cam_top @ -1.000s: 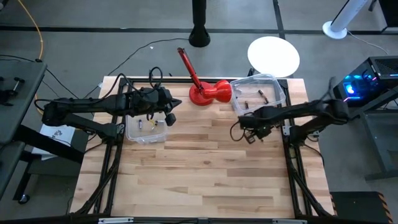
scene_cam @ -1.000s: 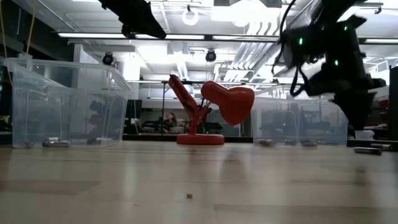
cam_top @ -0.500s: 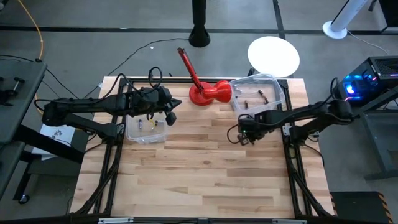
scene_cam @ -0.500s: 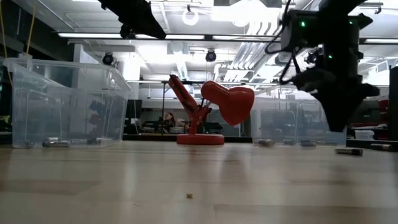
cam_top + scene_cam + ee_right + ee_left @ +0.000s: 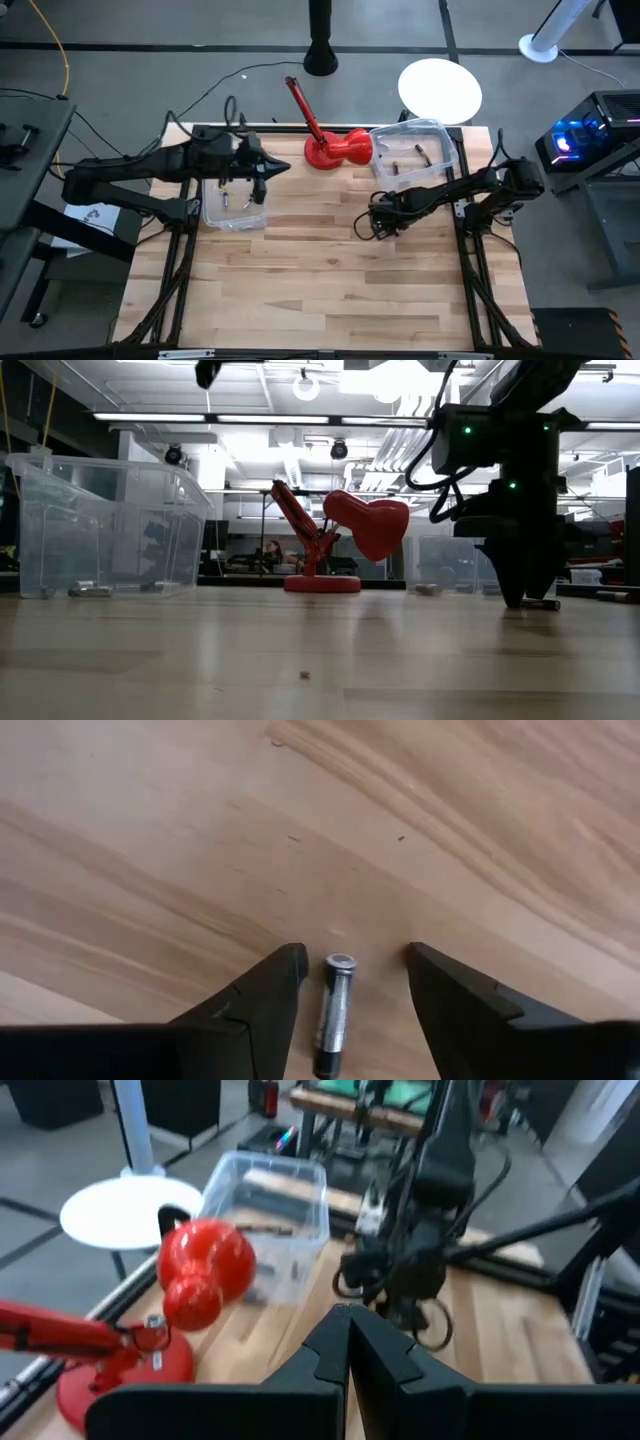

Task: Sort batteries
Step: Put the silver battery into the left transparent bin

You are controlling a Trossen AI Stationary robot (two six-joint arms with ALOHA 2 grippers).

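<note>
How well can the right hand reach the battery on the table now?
Probably well: the right hand is open, low over the table, its fingers either side of the battery, nothing between.

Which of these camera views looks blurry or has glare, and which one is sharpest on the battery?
Left wrist view: soft throughout, red lamp and clear bin smeared. Low view: ceiling lights glare and backlight the right gripper into a silhouette. Right wrist view: sharpest, the battery crisp between open jaws. High view: evenly lit.
</note>
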